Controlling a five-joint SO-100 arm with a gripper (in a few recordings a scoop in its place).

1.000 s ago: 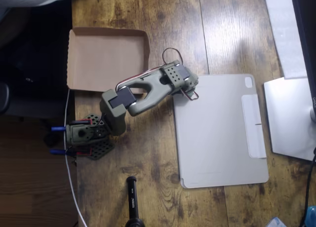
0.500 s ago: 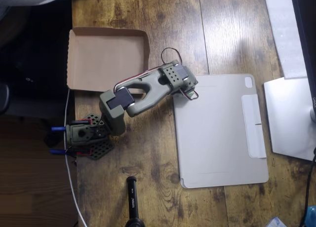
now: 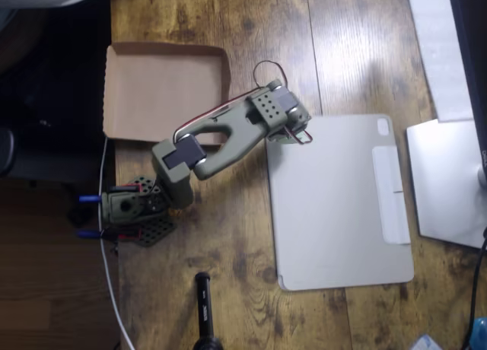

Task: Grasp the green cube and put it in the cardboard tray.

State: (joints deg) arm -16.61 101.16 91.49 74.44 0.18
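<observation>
We note, overhead view, largest first: wooden table (image 3: 228, 236), then grey tablet cover (image 3: 338, 202) lying flat at picture right, then cardboard tray (image 3: 163, 87) at upper left, then olive arm (image 3: 221, 141) reaching from its base at lower left toward the cover's upper-left corner.

Progress: in our judgement early stage, nothing delivered. Tray interior is bare brown card, no contents. The green cube we cannot locate; poss. hidden beneath the wrist block, or in the fingers, but that is not confirmable from this angle.

Gripper (image 3: 293, 133) sits over the cover's top-left corner, wrist housing masking the fingers from above. We cannot tell whether the jaws are spread, pressed together or pinching anything.

Remaining, as judged: secure cube (if not yet held), carry across to tray, release inside rims.
</observation>
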